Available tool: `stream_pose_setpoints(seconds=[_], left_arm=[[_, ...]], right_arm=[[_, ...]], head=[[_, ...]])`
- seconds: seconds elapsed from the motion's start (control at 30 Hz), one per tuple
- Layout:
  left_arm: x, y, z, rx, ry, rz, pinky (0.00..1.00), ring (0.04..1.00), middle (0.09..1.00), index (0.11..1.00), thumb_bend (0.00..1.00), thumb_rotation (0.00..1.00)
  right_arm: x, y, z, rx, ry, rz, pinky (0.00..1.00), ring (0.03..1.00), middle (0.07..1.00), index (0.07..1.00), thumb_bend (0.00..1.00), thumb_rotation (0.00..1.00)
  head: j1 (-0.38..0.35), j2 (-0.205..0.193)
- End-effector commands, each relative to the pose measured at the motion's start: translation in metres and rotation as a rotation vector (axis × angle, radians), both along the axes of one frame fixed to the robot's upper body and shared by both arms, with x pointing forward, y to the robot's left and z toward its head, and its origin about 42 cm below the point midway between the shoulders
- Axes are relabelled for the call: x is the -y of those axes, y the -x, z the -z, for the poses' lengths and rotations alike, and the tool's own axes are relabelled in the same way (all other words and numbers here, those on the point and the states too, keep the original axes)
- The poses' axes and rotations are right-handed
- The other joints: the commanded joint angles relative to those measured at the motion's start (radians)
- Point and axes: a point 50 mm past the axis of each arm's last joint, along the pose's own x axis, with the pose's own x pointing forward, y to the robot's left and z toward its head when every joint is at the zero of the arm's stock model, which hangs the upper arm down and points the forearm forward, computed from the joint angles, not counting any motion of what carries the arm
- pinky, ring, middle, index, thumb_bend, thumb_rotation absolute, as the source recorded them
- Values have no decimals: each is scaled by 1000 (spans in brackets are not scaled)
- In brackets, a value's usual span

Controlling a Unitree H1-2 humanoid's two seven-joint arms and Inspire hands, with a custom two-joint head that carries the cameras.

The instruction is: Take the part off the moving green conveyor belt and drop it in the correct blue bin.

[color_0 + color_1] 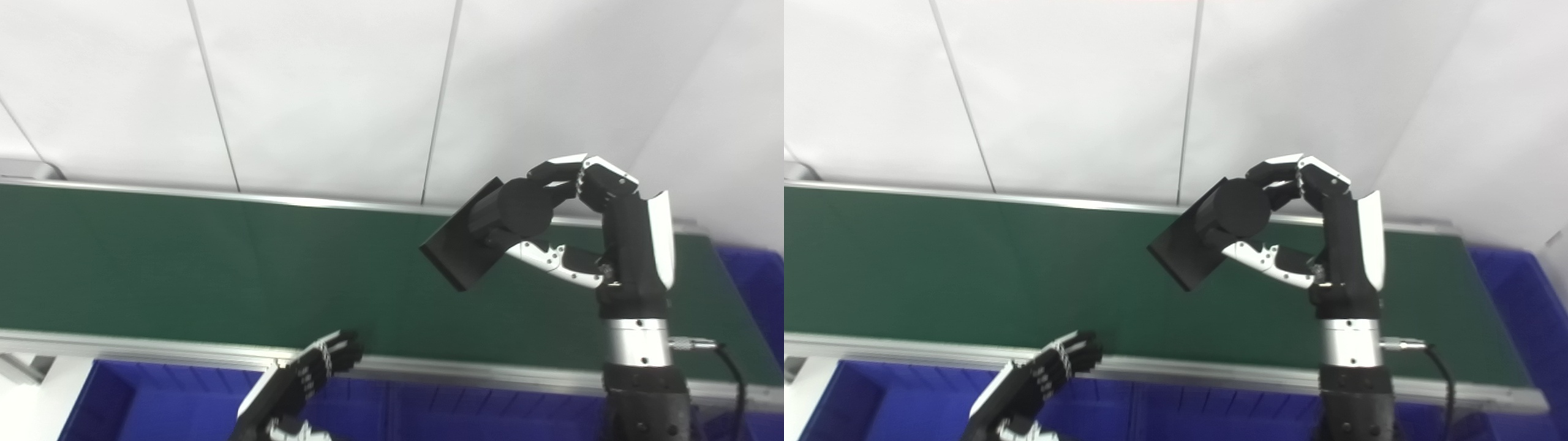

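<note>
While the right robot hand [588, 214] is reaching up over the green conveyor belt [214, 269], its fingers [554, 174] and thumb [551, 257] are clamping on a black part [484, 236]. This part is showing a round body joined to a flat square plate, and it is being held clear above the belt surface, tilted with the plate facing down and to the left. The right forearm is rising from the bottom edge and crossing the belt's near metal rail [153, 349]. The left robot hand [1047, 373] is hovering low at the near rail, holding nothing; its fingers are curling, but the hand is still partly open. A blue bin [159, 392] is sitting just below the near rail, and another blue bin [1525, 288] is standing at the belt's right end.
</note>
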Motion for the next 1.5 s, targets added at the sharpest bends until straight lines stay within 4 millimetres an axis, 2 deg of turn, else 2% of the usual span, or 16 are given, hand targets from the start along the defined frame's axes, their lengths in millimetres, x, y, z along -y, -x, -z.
stream_pose_setpoints(seconds=[0.0, 0.2, 0.33, 0.63, 0.73, 1.07, 1.2, 1.47], left_arm=[[-3, -6, -13, 49, 20, 2, 857, 840, 835, 855, 979, 156], [-13, -8, -20, 57, 25, 5, 856, 841, 834, 854, 977, 158], [-18, -9, -24, 55, 28, 0, 855, 837, 830, 850, 990, 166], [-32, -13, -26, 56, 27, 0, 844, 828, 823, 841, 1000, 181], [-34, -13, -26, 55, 30, -1, 836, 821, 818, 836, 1000, 183], [-42, -12, -27, 52, 29, -5, 816, 810, 811, 829, 1000, 185], [-42, -11, -29, 42, 44, -6, 822, 811, 810, 828, 1000, 170], [-42, -10, -31, 45, 41, -4, 821, 809, 810, 828, 1000, 171]], right_arm=[[3, 12, -8, 42, -10, 39, 393, 428, 495, 515, 517, 0], [18, 40, 11, -33, -44, 116, 384, 432, 506, 503, 517, 0], [28, 57, 26, -90, -39, 174, 395, 432, 512, 499, 517, 0], [41, 91, 81, -252, -68, 339, 386, 422, 506, 515, 516, 0], [42, 98, 93, -282, -82, 368, 386, 423, 506, 514, 517, 0], [49, 123, 159, -458, -212, 466, 384, 425, 487, 518, 518, 0], [53, 129, 186, -512, -211, 509, 381, 424, 490, 513, 518, 0], [59, 135, 224, -593, -208, 551, 398, 432, 498, 504, 519, 0]], head=[[-16, 11], [-82, 57], [-112, 72], [-166, 108], [-172, 109], [-178, 124], [-175, 130], [-174, 135]])
